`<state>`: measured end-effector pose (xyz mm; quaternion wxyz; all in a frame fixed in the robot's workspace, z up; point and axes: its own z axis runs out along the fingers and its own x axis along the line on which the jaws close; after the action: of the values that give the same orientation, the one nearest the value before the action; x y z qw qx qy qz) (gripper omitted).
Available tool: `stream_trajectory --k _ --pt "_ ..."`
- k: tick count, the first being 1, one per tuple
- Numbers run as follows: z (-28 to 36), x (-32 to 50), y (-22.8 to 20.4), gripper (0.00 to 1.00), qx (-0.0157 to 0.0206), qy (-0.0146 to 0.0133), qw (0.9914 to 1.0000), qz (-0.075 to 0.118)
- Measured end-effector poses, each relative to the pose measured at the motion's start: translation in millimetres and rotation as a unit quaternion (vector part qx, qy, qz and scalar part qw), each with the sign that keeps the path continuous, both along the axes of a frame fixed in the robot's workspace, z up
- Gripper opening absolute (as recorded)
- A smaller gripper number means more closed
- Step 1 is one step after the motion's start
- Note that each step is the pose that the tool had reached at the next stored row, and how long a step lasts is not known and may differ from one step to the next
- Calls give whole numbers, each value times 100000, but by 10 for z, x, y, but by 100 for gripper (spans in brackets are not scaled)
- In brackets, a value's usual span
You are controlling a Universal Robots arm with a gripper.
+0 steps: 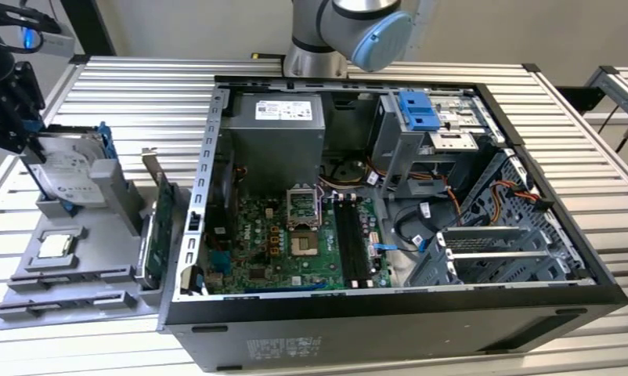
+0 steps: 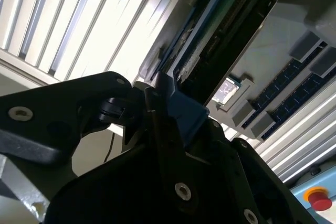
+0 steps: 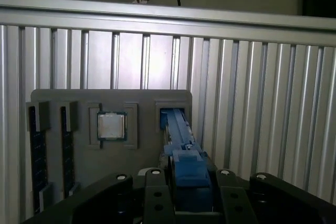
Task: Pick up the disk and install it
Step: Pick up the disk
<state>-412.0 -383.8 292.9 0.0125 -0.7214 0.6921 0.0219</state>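
Under everything, table (image 1: 136,78): ribbed aluminium slats running across the whole exterior view.
Computer case (image 1: 398,321): centre and right of the exterior view, side panel off, with the motherboard (image 1: 283,243) and the power supply (image 1: 272,125) open to sight.
Arm (image 1: 356,27): a grey joint with a blue cap at the top centre of the exterior view, behind the case.
Tray (image 1: 95,258): a grey fixture at the exterior view's lower left, resting on the table just beside the case.
Disk (image 1: 69,168): stands on edge in a slot at the tray's far end and leans a little. Its white label faces the exterior camera, with blue rails along its sides. The first wrist view takes the disk (image 3: 178,124) edge-on, as a blue rail rising from the slot.
Gripper (image 1: 27,141): black, slanted over the disk's upper edge at the exterior view's upper left. In the first wrist view the gripper (image 3: 186,182) has its jaws pressed on either side of the blue rail, closed upon the disk, which sits in its slot.
Memory sticks (image 3: 37,150): two, lying in parallel tray slots in the first wrist view.
Processor chip (image 1: 55,245): square and silver, in a tray pocket between the disk and the memory sticks, also seen in both wrist views.
Red button (image 2: 317,198): small, in the second wrist view, beyond the table.
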Motion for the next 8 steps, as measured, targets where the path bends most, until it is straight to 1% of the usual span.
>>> stream_trajectory --k 2,6,7,8 --pt "-1 0 0 0 2 -5 100000 0" --pt "-23 0 0 0 11 -17 100000 -2" --pt "-37 0 0 0 12 -42 100000 -4" --pt "-54 0 0 0 10 -145 100000 -6"
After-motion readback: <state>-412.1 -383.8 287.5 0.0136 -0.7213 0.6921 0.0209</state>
